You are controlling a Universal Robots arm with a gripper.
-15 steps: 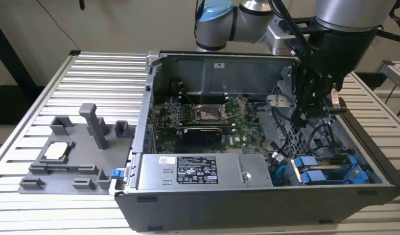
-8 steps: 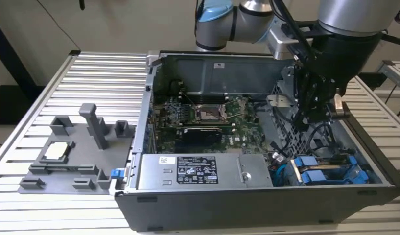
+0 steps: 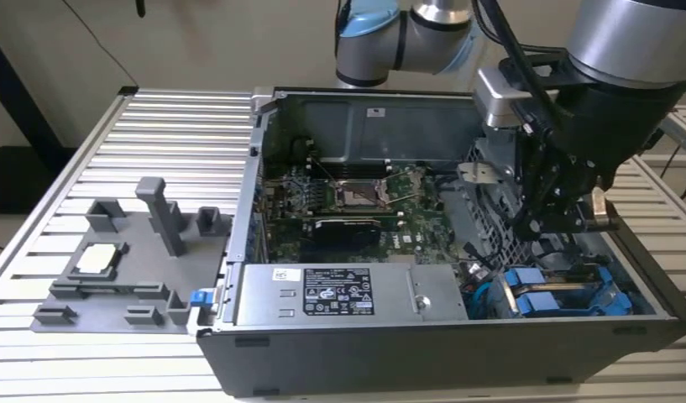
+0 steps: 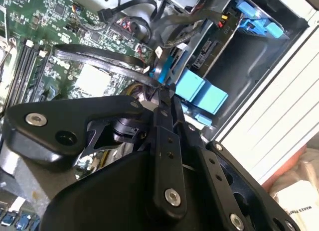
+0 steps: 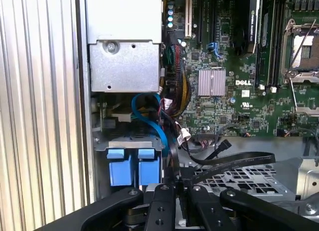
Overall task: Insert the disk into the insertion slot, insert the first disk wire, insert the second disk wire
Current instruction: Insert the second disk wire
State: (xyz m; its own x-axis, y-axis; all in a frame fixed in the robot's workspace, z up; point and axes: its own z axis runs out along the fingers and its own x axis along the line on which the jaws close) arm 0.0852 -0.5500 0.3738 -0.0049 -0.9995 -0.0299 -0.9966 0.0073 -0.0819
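Ribbed metal surface [image 3: 152, 126], open computer case [image 3: 320, 353].
Pincer [image 4: 162, 91] pinching a black wire [image 4: 99, 57], just beside the seated blue-tabbed disk [image 4: 204, 94].

**Ribbed metal bench against a pale wall**

A silver ribbed aluminium worktable [image 3: 175, 126] spans the scene in the exterior view. Behind it stands a plain beige wall [image 3: 208, 42]. A dark blue post [image 3: 13, 80] rises at the exterior view's left, over pale flooring [image 3: 1, 231].
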